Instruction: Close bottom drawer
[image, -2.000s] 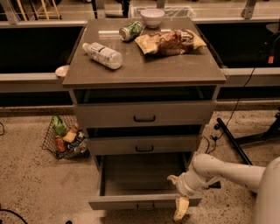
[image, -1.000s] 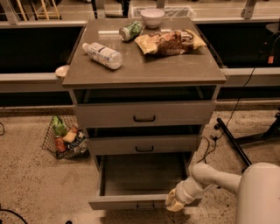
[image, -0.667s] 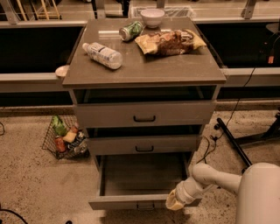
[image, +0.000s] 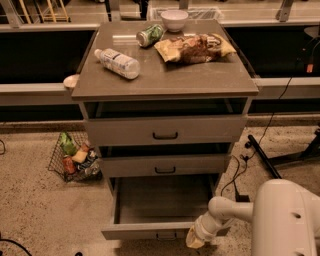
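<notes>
The bottom drawer stands pulled far out from the foot of the cabinet, its empty floor fully exposed, so the closing has not visibly begun. Its small dark handle sits at the centre of the front panel, untouched. The gripper is low at the cabinet's front right, against or just beside the right end of the drawer's front panel. Contact cannot be confirmed, but the gripper is pressed together. What remains, by this reading, is the whole push: the panel has to travel back until it sits flush under the middle drawer.

Compared with two seconds ago, the arm has dropped and swung in. The gripper was then higher, above the drawer's right front corner, and now sits lower, level with the front panel. Across the last second it has barely shifted. The drawer itself looks just as far out of the cabinet as before.
</notes>
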